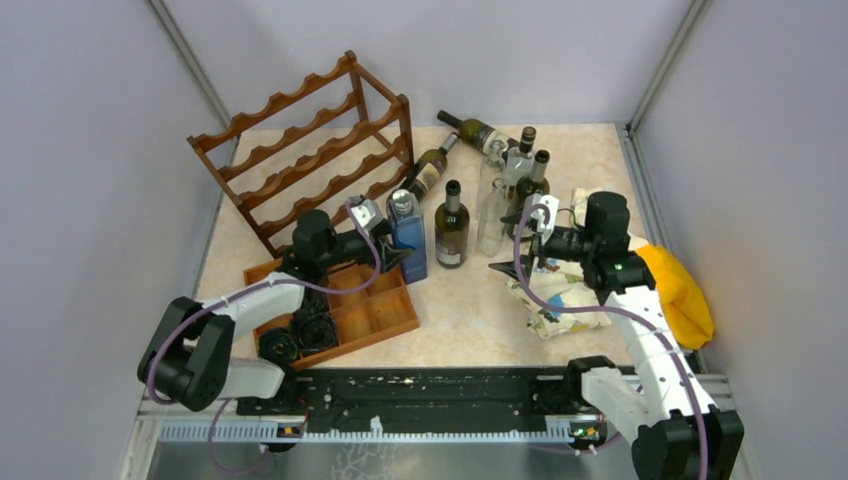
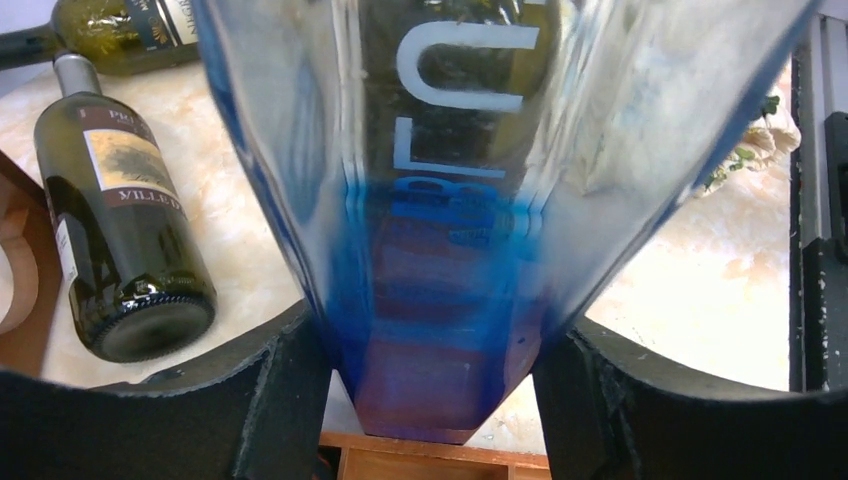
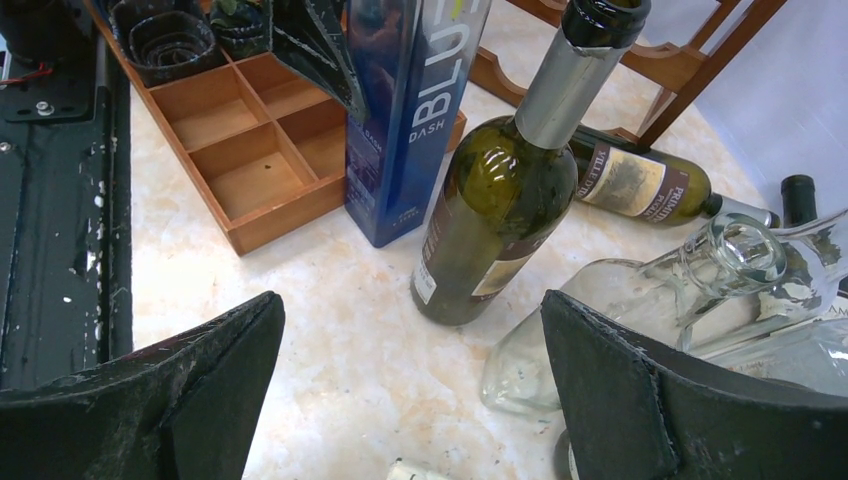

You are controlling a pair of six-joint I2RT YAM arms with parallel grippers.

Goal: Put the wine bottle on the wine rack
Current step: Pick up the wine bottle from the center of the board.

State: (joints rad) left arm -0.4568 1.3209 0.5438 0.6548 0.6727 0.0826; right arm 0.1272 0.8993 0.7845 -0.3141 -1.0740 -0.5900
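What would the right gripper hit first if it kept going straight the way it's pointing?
Most likely the upright dark green bottle, nearly centred ahead of the right gripper. The clear bottle beside one finger might get clipped sooner; depth is unclear.

Blue bottle (image 1: 407,240), dk green bottle (image 1: 452,230), red-brown wine rack (image 1: 310,139), orange-brown tray (image 1: 385,318), yellow cloth (image 1: 685,290), beige marbled table (image 1: 470,310)

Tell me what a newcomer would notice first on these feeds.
The tall blue bottle stands out, upright beside the wooden tray, with the left gripper closing on its sides. Behind it, at back left, the wine rack holds no bottle. Green and clear bottles crowd the table's middle, some standing, some lying.
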